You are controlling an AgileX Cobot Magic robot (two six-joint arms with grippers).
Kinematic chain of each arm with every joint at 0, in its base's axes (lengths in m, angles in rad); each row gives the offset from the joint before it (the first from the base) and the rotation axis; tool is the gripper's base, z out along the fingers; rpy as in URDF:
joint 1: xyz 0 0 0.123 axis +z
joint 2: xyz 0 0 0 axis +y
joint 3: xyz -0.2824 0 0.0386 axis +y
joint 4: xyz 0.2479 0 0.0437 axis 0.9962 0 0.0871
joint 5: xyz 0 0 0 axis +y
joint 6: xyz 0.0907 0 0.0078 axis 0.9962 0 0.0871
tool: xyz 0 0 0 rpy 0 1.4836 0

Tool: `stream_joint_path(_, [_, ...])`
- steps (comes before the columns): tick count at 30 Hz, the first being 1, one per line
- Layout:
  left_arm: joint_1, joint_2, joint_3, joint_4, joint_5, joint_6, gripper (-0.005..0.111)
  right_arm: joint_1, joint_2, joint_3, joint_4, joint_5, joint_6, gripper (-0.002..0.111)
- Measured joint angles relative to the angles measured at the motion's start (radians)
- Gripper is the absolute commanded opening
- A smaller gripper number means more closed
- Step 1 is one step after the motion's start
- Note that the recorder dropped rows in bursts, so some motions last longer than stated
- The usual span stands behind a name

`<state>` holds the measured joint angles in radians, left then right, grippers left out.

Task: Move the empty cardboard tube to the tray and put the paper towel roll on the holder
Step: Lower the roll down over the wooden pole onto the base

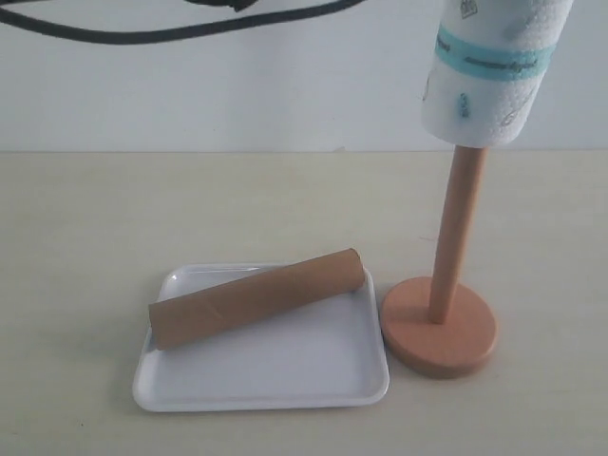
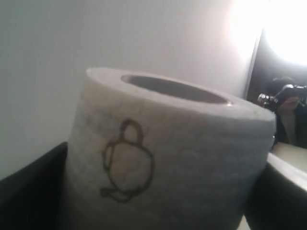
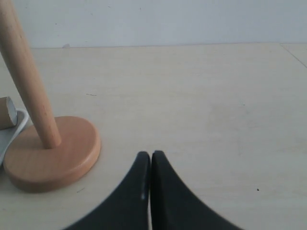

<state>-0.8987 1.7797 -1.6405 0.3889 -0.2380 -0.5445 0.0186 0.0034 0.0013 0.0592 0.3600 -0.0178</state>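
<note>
One tube (image 1: pixel 256 299) on tray (image 1: pixel 275 375), roll (image 1: pixel 494 71) seemingly on holder (image 1: pixel 456 347)

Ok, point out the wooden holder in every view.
Exterior view: wooden holder at lower right, beside the white tray; its post top is hidden in the paper towel roll.
Left wrist view: not in it; the roll fills the picture.
Right wrist view: holder beside the shut right pincer, base and slanting post.
Shared landmark: the cardboard tube end by the base.
</note>
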Motion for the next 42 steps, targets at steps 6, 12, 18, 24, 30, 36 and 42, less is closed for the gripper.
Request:
stream_joint_path(6, [0.0,0.002,0.08,-0.004,-0.039,0.048,0.004,0.0,0.0,0.0,0.0,0.0,0.0,0.0])
stream_joint_path(12, [0.016,0.004,0.218,-0.054,-0.238,0.055,0.004,0.0,0.0,0.0,0.0,0.0,0.0,0.0])
stream_joint_path(18, [0.037,0.01,0.328,-0.078,-0.326,0.057,0.004,0.0,0.0,0.0,-0.002,0.0,0.0,0.0])
stream_joint_path(24, [0.037,0.073,0.416,-0.103,-0.469,0.06,0.004,0.0,0.0,0.0,-0.002,0.0,0.0,0.0])
stream_joint_path(30, [0.039,0.189,0.462,-0.127,-0.564,0.078,0.004,0.0,0.0,0.0,-0.002,0.0,0.0,0.0])
stream_joint_path(36, [0.039,0.279,0.467,-0.131,-0.62,0.171,0.004,0.0,0.0,0.0,-0.002,0.0,0.0,0.0])
stream_joint_path(42, [0.039,0.29,0.467,-0.135,-0.649,0.179,0.017,0.0,0.0,0.0,-0.002,0.0,0.0,0.0])
